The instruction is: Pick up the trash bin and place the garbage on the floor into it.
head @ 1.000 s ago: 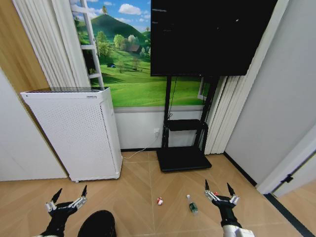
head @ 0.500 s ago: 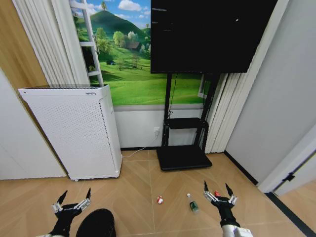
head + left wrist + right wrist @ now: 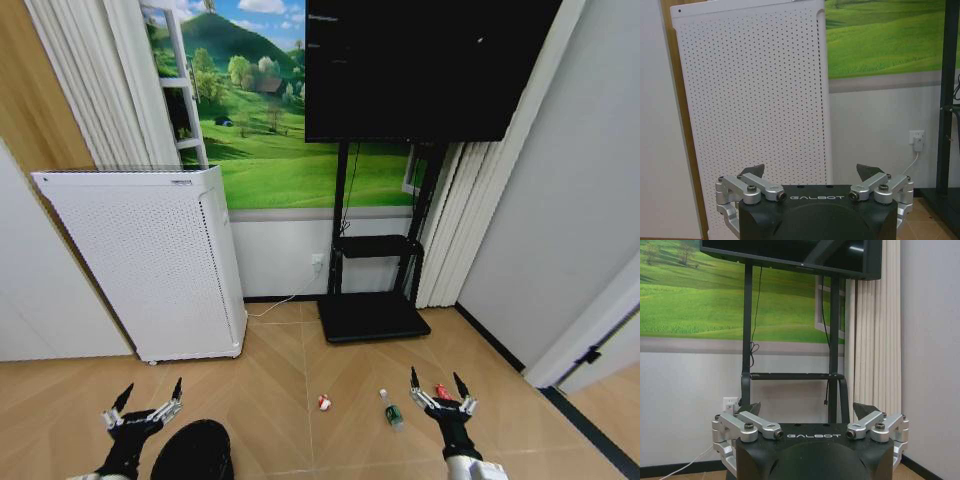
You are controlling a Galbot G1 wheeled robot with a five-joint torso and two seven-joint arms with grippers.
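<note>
The trash bin (image 3: pixel 195 452), a black round basket, stands on the floor (image 3: pixel 270 375) at the bottom left of the head view. My left gripper (image 3: pixel 150 388) hangs open just left of the bin, empty; in the left wrist view this gripper (image 3: pixel 812 172) faces a white perforated appliance. The garbage lies on the floor: a white and red piece (image 3: pixel 324 403), a green piece (image 3: pixel 392 414) and a small red piece (image 3: pixel 441 391). My right gripper (image 3: pixel 435 378) is open and empty right above the red piece, and the same gripper (image 3: pixel 807 410) faces the TV stand.
A tall white perforated appliance (image 3: pixel 150 262) stands at the left wall. A black TV stand (image 3: pixel 370 318) with a large screen (image 3: pixel 425 70) stands straight ahead, its base plate on the floor. A white wall and door frame (image 3: pixel 580 340) close in the right side.
The whole head view has shifted a little, so the camera has moved. My left gripper has drifted slightly toward the bin. The litter has not moved on the floor.
</note>
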